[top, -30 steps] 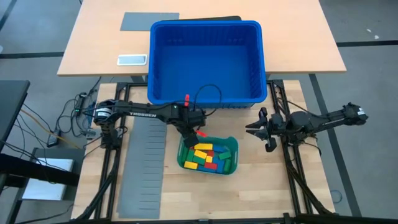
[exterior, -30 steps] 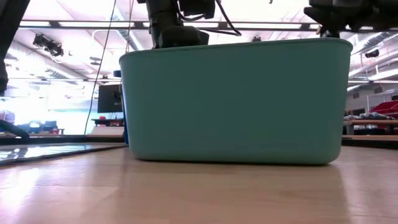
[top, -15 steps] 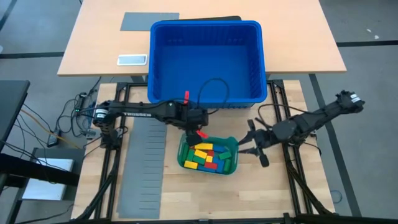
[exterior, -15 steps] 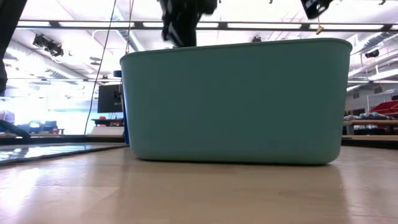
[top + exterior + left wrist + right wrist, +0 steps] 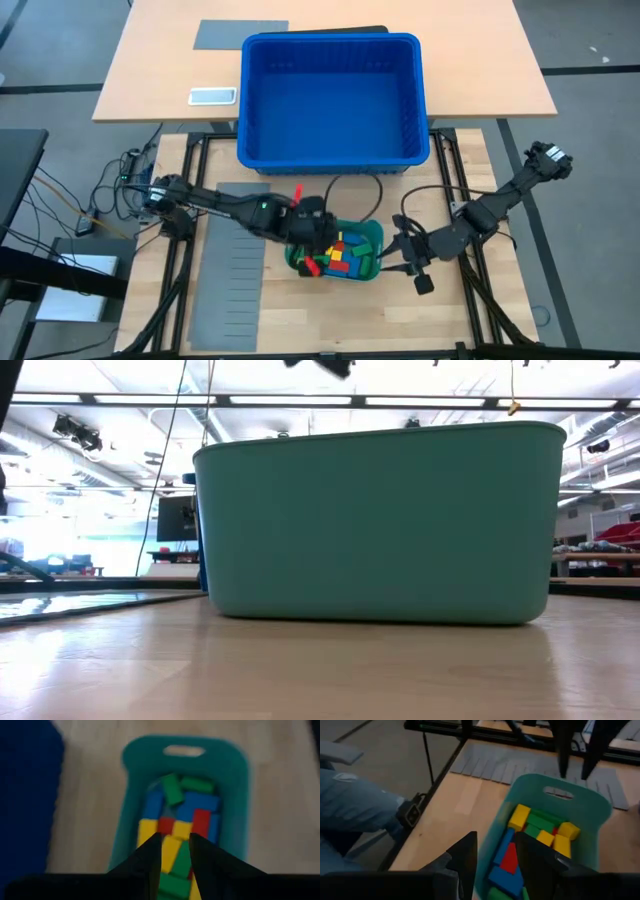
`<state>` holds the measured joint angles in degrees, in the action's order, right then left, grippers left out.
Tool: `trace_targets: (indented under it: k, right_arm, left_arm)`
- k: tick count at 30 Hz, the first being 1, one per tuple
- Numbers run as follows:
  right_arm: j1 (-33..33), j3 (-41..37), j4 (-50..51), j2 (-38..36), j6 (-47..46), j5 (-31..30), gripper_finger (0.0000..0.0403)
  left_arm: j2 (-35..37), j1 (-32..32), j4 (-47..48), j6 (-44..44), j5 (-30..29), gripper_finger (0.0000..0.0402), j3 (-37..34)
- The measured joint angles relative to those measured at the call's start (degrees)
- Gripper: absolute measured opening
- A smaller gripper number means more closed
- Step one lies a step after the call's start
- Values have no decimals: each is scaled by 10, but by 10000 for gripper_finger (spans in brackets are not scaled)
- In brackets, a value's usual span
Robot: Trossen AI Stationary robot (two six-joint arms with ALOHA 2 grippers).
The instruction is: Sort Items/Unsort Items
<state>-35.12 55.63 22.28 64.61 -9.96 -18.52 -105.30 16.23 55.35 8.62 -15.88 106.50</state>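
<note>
Blocks (image 5: 340, 252) in red, yellow, green and blue lie piled inside the teal tray (image 5: 372, 232), which sits on the wooden table (image 5: 330, 310). All places here go by that tray. Seen from above, the left gripper (image 5: 312, 240) hangs right over the tray's left part, above the blocks, with its dark arm reaching in from the left side. From its own wrist camera, the left gripper (image 5: 175, 851) has its two dark fingers (image 5: 150, 857) close together with only a thin gap between them, and nothing sits in that gap; the blocks (image 5: 177, 822) and the tray (image 5: 235, 795) lie below it. The right gripper (image 5: 405, 258) is just beside the tray's right end, with its arm coming in from the right. From its wrist camera, the right gripper (image 5: 495, 857) also shows a narrow gap between its fingers (image 5: 465, 855), and it holds nothing; the blocks (image 5: 535, 835) show inside the tray (image 5: 592, 805) ahead of it. A flat grey slotted sheet (image 5: 235, 270) lies on the table to the left of the tray. A big blue bin (image 5: 330, 100) stands behind the tray, well apart from it. In the low view, the tray's wall (image 5: 375, 525) fills the middle, and the blocks cannot be seen behind it.
</note>
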Motion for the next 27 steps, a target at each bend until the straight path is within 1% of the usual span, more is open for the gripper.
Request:
trace_targets:
  k: [7,15,17,21,24,27]
  right_arm:
    - [-21,3,11,46,-36,0,137]
    - [-43,3,24,127,-55,1,137]
    - [-43,3,38,144,-55,-8,137]
    - [-37,3,74,172,-55,-21,137]
    - [-30,6,80,187,-52,-23,137]
    - [-23,6,82,200,-42,-23,137]
  left_arm:
    - [0,66,-35,0,-2,106,0]
    - [0,140,-33,74,-2,106,0]
    - [0,156,-33,95,-2,106,0]
    - [0,180,-33,117,-17,106,0]
    - [0,191,-33,120,-21,106,0]
    - [0,196,-34,149,-20,106,0]
